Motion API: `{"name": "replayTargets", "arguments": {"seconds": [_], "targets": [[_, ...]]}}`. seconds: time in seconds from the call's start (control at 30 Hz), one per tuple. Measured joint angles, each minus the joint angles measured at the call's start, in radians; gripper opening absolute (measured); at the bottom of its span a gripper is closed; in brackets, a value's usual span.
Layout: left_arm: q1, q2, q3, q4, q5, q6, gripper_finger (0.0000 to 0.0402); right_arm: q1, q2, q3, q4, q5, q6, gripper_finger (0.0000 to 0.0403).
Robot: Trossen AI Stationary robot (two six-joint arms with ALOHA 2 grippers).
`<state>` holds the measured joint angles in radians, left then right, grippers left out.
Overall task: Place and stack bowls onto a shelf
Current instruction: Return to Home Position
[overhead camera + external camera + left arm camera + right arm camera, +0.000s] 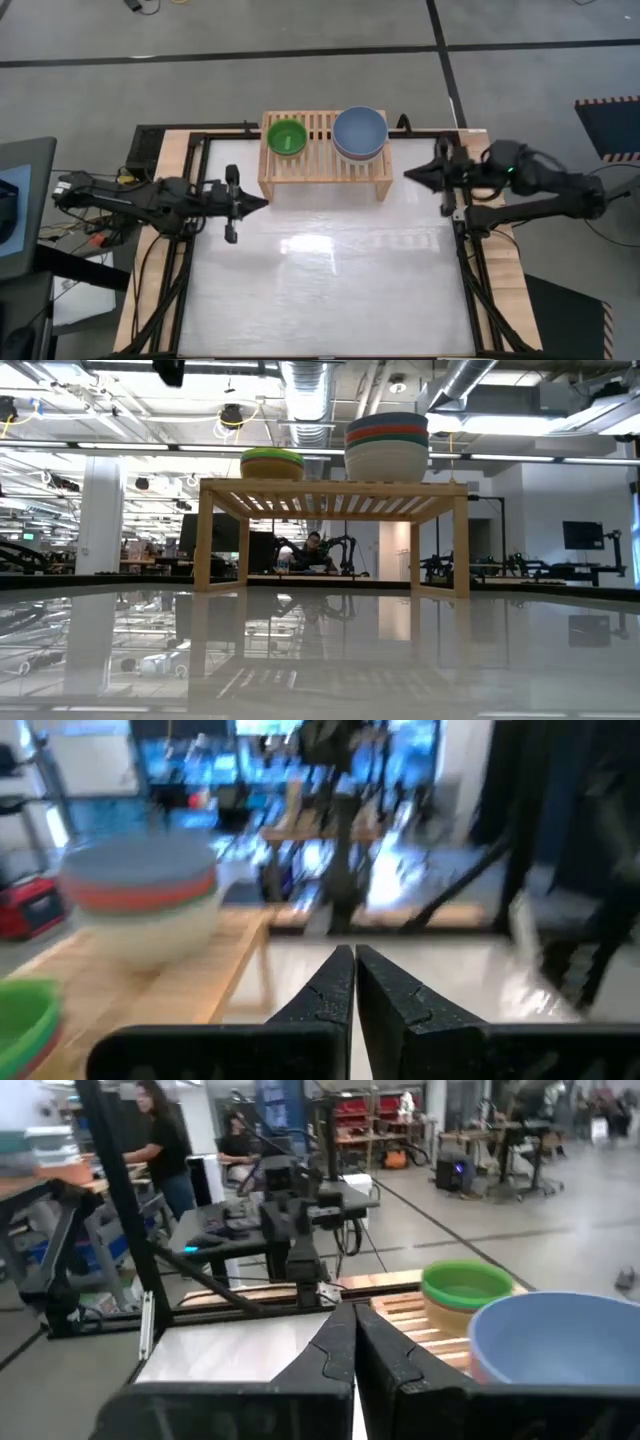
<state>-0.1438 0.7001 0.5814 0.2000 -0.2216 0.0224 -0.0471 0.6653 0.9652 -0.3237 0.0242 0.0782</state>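
Left pincer and right pincer both closed; two bowl stacks on one shelf.
In the high view the left pincer sits centre-left and the right pincer centre-right, both over the desk. At top centre the shelf carries a lime-topped stack, count unclear, beside a four-bowl blue-topped stack.

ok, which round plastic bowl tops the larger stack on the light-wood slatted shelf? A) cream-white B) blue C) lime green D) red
B: the round blue plastic bowl sits uppermost on the larger stack on the light-wood slatted shelf; the lime green bowl tops the smaller one.
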Motion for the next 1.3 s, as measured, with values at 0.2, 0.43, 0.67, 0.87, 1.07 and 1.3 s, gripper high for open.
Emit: {"name": "replayTargets", "arguments": {"seconds": [0.2, 0.43, 0.67, 0.87, 1.07, 1.3], "targets": [[0.000, -0.057, -0.016, -0.141, -0.004, 0.069, 0.0004, 0.016, -0.077, -0.174, 0.087, 0.029, -0.001, 0.0029], [0.006, -0.191, -0.046, -0.265, -0.011, 0.128, 0.0004, 0.021, -0.265, -0.270, 0.093, 0.028, -0.022, 0.0017], [0.016, -0.237, -0.248, -0.075, 0.007, 0.079, 0.0004, 0.019, -0.389, -0.407, 0.095, 0.136, -0.024, 0.0020], [0.039, -0.298, -0.276, -0.190, 0.005, 0.109, 0.0004, -0.001, -0.389, -0.501, 0.071, 0.135, 0.013, 0.0027], [0.044, -0.379, -0.293, -0.198, 0.005, 0.142, 0.0004, -0.001, -0.471, -0.512, 0.071, 0.098, -0.099, 0.0018], [0.044, -0.436, -0.407, -0.065, -0.001, 0.150, 0.0004, -0.002, -0.648, -0.511, -0.043, 0.082, -0.106, 0.0021]]}}
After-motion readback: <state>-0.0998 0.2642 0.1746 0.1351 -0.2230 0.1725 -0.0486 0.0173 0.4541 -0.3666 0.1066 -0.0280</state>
